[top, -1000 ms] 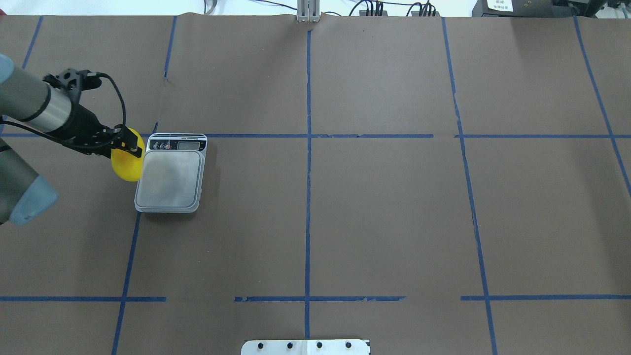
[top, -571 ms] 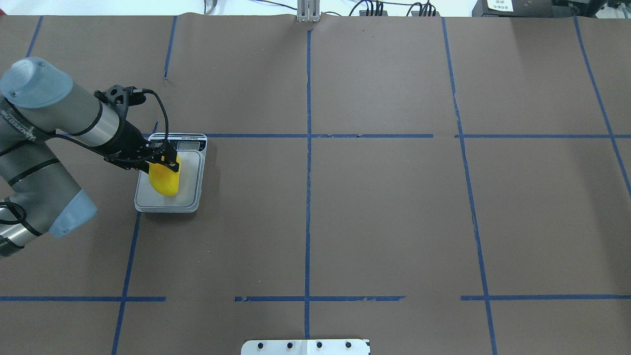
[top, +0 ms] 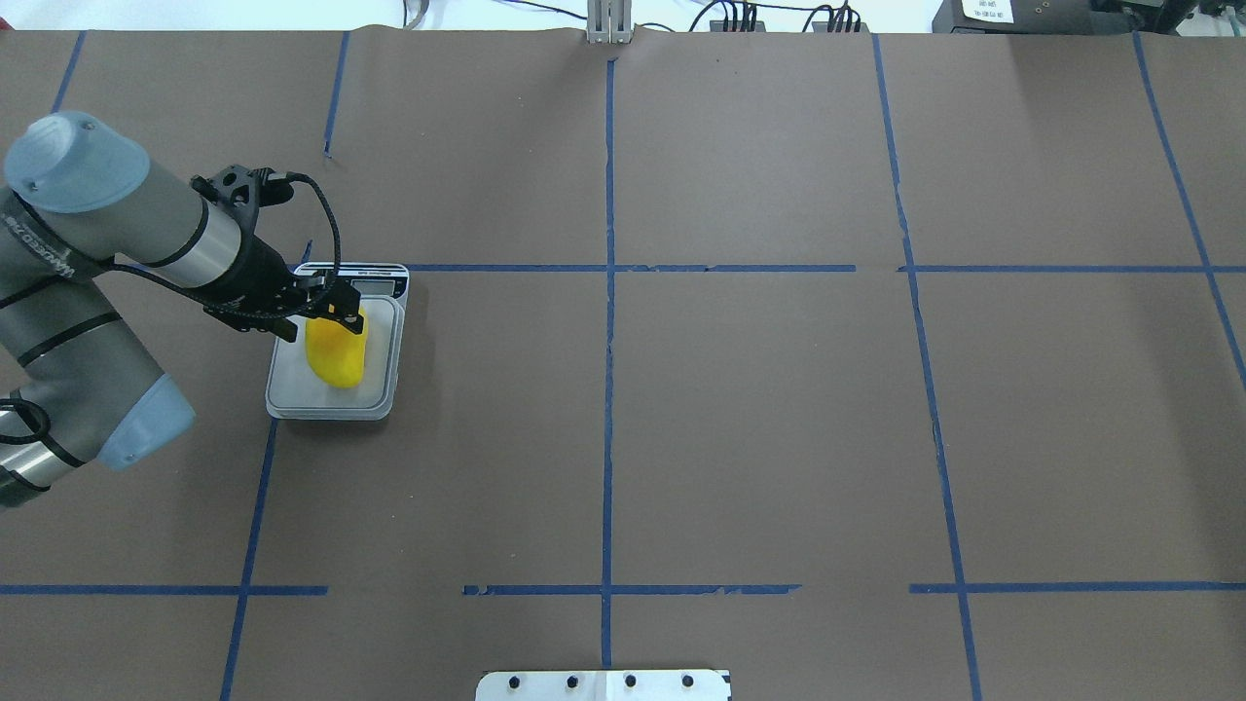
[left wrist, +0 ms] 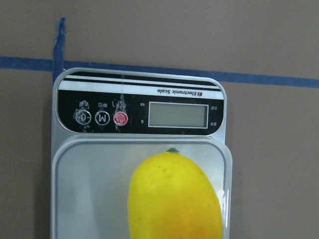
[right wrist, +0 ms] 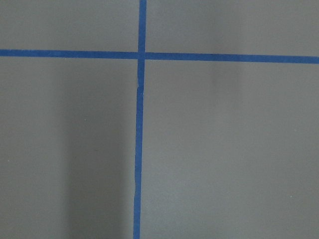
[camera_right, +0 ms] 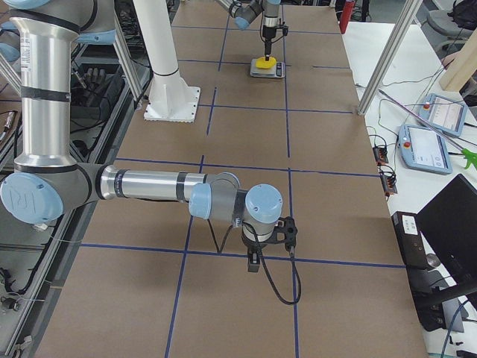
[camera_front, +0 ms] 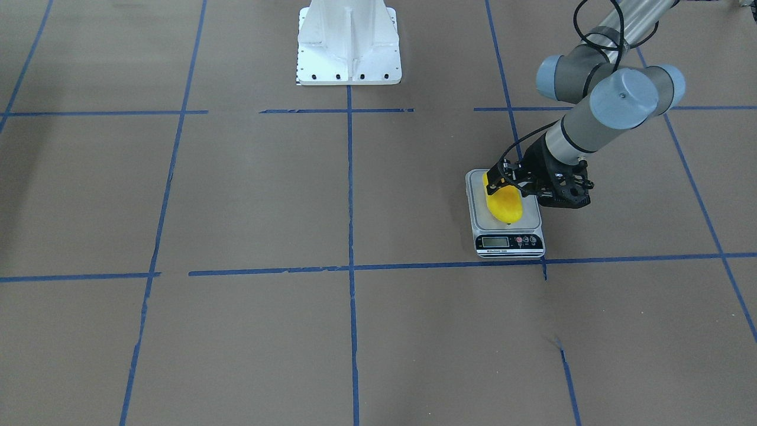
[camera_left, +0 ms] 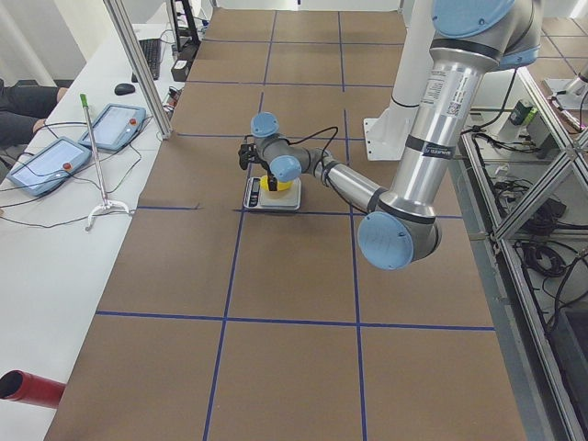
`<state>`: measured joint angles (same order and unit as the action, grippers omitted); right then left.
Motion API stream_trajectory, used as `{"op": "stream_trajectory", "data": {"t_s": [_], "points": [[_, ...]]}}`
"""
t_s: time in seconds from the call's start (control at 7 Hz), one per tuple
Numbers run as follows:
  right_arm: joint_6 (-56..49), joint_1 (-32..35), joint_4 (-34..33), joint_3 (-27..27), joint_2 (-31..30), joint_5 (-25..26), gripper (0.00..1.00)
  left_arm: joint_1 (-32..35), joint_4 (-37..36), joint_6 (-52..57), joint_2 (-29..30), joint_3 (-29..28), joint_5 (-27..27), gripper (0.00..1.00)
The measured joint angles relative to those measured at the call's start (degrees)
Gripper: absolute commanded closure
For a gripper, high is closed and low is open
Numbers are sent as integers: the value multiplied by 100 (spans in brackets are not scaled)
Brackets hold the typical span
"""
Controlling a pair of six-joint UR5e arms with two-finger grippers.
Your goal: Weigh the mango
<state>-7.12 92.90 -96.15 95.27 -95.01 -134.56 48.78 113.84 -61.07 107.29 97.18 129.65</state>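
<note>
**Placing the fruit on the weighing platform.** In the overhead view the scale sits at about 9 o'clock from the centre of the table. That is within easy reach of the left arm, which is presumably why that arm does the work.

The display and buttons run along the scale's 12 o'clock edge and read upright from the side across from the robot. No digits are legible on the display.

The mango lies over the middle of the platform, its long axis running 12 to 6 o'clock and its stem tip toward the display. Its whole outline falls inside the rim. This position would load the plate fully and leave the display uncovered.

The left gripper comes in from between 9 and 10 o'clock. Its fingers are spread at the mango's 12 o'clock end across its narrow width, which leaves the underside free to meet the platform. Whether the fruit already rests on the plate cannot be told.

Only withdrawal appears to remain, since a supported fruit would falsify the weight.

The right gripper hangs over bare table, well apart from the scale. Whether its fingers are spread or pressed together cannot be told.
</note>
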Motion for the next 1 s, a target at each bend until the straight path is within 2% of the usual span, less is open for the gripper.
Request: {"op": "stream_trajectory", "data": {"t_s": [0.14, 0.57, 0.71, 1.0], "points": [[0, 0, 0, 0, 0, 0, 0, 295, -63, 330, -149, 166, 8, 0], [0, 0, 0, 0, 0, 0, 0, 1594, -164, 2528, -1753, 833, 85, 0], [0, 0, 0, 0, -2, 0, 0, 2210, -277, 3607, -2169, 782, 92, 0], [0, 0, 0, 0, -4, 0, 0, 3616, -1284, 5880, -2337, 410, 71, 0]]}}
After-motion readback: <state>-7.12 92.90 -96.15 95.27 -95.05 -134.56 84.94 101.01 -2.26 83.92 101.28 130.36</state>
